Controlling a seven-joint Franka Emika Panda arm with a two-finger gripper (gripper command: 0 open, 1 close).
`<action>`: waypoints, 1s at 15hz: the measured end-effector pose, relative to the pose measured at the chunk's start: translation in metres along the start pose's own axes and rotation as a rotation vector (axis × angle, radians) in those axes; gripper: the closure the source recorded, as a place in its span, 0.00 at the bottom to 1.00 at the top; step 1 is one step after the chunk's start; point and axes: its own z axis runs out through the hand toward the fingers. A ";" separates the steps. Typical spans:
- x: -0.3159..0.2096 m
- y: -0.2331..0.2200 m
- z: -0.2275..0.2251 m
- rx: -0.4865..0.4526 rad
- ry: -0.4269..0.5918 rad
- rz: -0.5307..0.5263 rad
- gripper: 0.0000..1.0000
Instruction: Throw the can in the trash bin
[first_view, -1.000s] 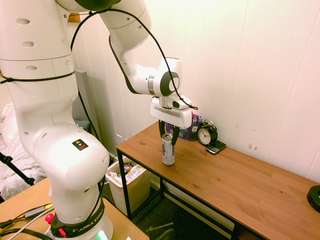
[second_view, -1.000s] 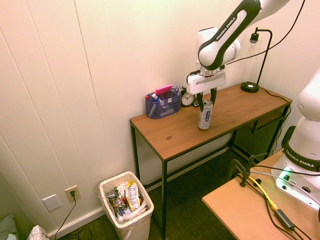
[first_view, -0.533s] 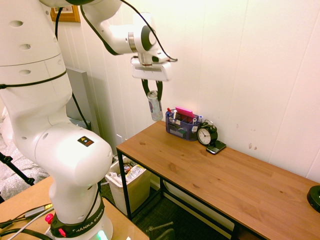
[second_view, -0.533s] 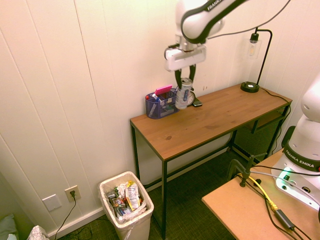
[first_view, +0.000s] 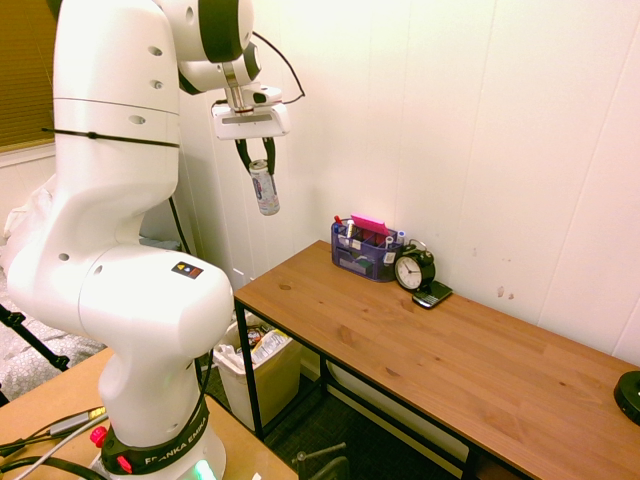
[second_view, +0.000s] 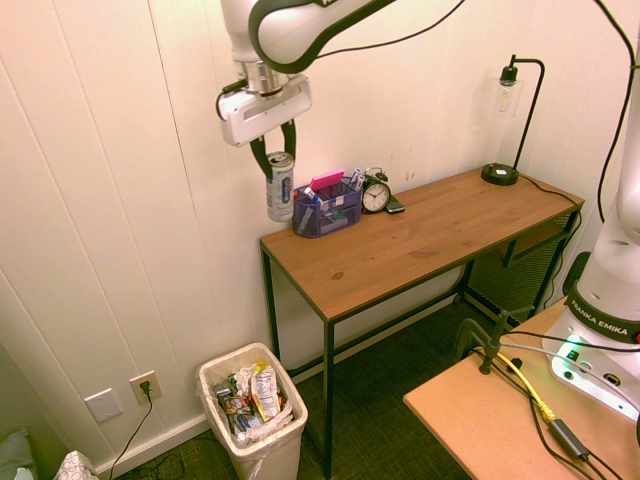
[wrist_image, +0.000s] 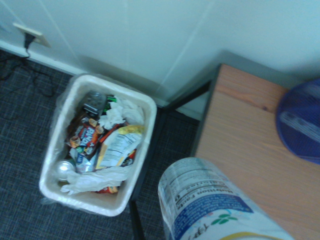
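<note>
Claw (second_view: 279, 163) clamped on the can (second_view: 280, 188) near its top, high in the air past the end of the desk (second_view: 420, 240), can hanging slightly tilted. Bin (second_view: 250, 410) on the floor below and off to the side, not yet underneath. Best to carry on sideways until centred over the opening, then lower before letting go, so the can cannot bounce off the rim. Can: slim, smooth printed metal. Bin: cream rectangular plastic, thin white liner, already heaped with crumpled wrappers (wrist_image: 112, 145). Desk: warm wood grain on a thin black frame.
</note>
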 end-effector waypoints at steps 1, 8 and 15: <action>-0.003 -0.015 0.000 0.002 -0.012 -0.023 1.00; 0.002 -0.080 0.028 -0.064 -0.088 -0.095 0.00; 0.025 -0.084 0.009 -0.052 -0.099 -0.067 0.00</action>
